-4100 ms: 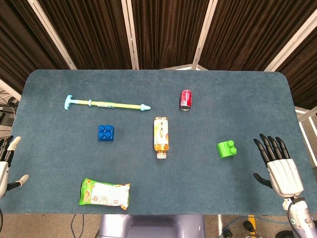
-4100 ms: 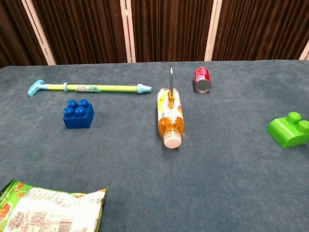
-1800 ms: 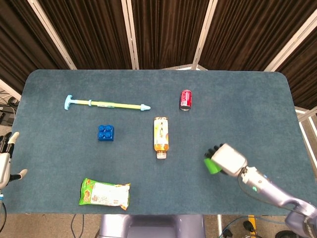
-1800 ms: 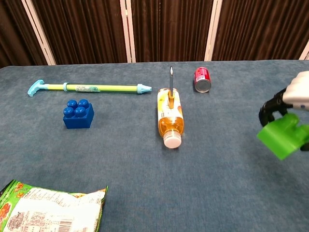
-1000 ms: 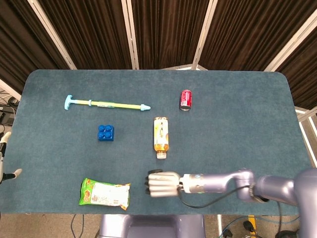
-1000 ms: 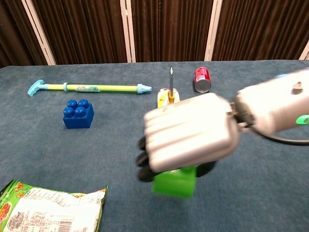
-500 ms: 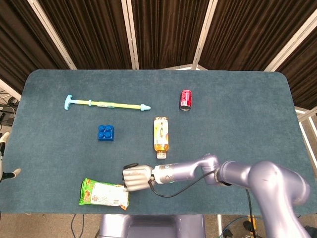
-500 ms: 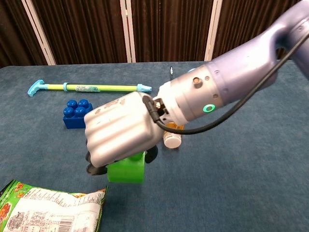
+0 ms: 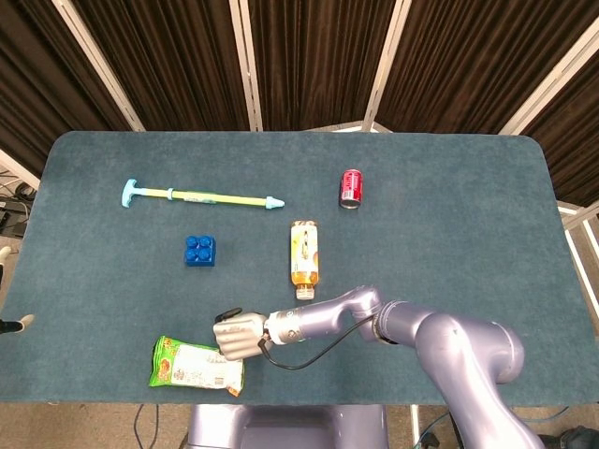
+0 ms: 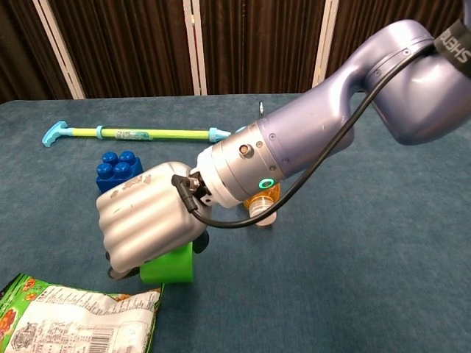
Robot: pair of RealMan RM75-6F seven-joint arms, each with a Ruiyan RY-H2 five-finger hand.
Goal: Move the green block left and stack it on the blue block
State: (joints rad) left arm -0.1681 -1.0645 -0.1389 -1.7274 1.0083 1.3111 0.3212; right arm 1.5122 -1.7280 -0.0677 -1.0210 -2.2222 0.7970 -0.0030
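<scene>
**Carrying the green block toward the blue one**

My right hand (image 10: 151,220) is clamped over the green block (image 10: 169,266), which sticks out under my curled fingers, held above the table (image 9: 449,224) near its front edge. My left hand (image 9: 11,324) barely shows at the table's 9 o'clock edge; I cannot tell how it is set.

The snack bag (image 10: 73,316) lies just at 7 o'clock of my right hand, and the juice bottle (image 9: 304,257) at 2 o'clock.

The blue block (image 10: 118,171) sits at 11 o'clock of the green one, well apart, studs up.

To do this well, I judge I should keep my grip firm, stay high enough to clear the blue studs, travel toward 11 o'clock, level the block, then come straight down so the studs seat.
</scene>
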